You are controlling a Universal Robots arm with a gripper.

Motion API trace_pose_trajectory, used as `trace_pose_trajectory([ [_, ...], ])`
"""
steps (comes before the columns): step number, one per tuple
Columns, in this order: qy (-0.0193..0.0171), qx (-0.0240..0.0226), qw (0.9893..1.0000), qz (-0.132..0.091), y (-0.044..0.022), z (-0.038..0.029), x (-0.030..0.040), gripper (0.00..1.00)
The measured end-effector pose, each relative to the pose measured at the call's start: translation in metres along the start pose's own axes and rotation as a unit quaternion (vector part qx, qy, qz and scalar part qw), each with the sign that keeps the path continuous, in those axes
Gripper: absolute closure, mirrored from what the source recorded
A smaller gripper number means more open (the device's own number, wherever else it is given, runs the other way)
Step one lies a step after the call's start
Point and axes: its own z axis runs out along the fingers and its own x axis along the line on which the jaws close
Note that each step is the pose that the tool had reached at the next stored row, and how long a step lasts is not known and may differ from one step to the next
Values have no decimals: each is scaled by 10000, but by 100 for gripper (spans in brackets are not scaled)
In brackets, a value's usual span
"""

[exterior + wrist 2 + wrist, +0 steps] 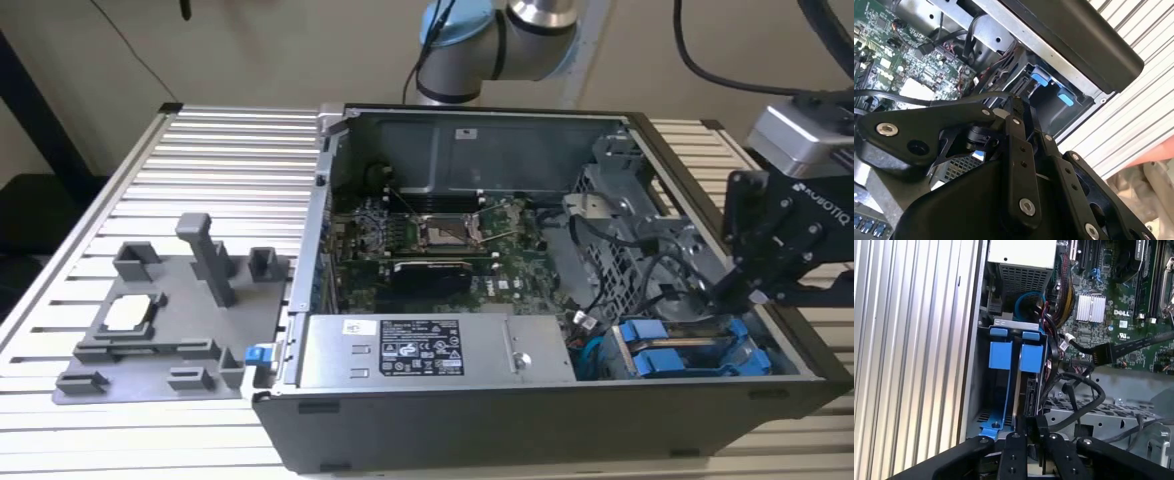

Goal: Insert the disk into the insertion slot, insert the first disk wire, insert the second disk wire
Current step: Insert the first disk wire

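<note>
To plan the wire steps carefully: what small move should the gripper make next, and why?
Probably a short shift toward the drive's connector, to plug in the black cable it holds. Both blue carriers already sit in the cage, and the gripper stands at their end opposite the handles, where wires would plug in.

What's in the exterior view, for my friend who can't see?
A black end effector reaches into an open computer case, near two blue drive carriers at the exterior view's right. A grey fixture sits on the slatted table.
</note>
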Motion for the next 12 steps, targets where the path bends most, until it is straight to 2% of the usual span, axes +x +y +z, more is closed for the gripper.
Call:
trace_pose_trajectory([
  [12, -2, 0, 10000, 49, 0, 32, 0, 81],
])
